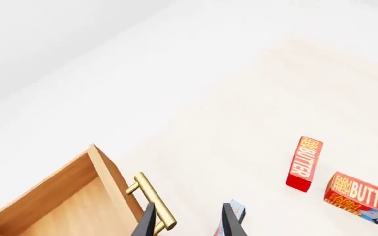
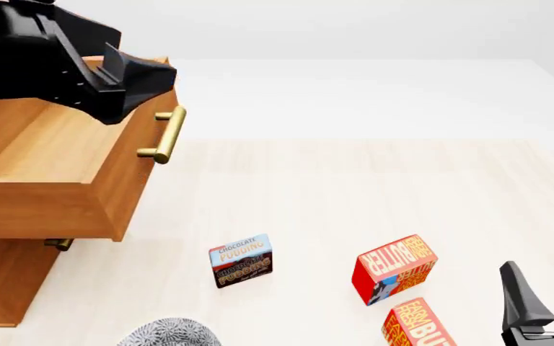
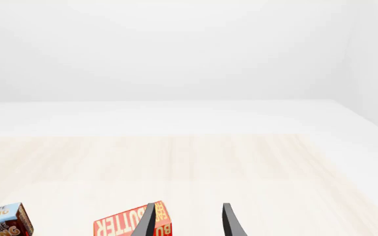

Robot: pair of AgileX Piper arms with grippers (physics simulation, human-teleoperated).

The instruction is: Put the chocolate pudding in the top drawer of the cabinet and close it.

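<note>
The chocolate pudding (image 2: 240, 260) stands on the table in front of the cabinet (image 2: 3, 285), in no grip. It also shows in the right wrist view (image 3: 2, 222), and a blue corner of it shows in the left wrist view (image 1: 237, 210). The top drawer (image 2: 55, 166) is pulled open and looks empty, its brass handle (image 2: 166, 137) facing the table. My left gripper (image 1: 189, 223) is open and empty, above the drawer's front by the handle (image 1: 153, 201). My right gripper (image 2: 548, 288) is open and empty at the near right; it shows in its own wrist view (image 3: 189, 221).
Two red-orange butter boxes (image 2: 394, 268) (image 2: 417, 326) lie between the pudding and my right gripper. A grey speckled round object (image 2: 171, 333) sits at the near edge, below the pudding. A lower drawer's handle (image 2: 58, 244) peeks out under the open drawer.
</note>
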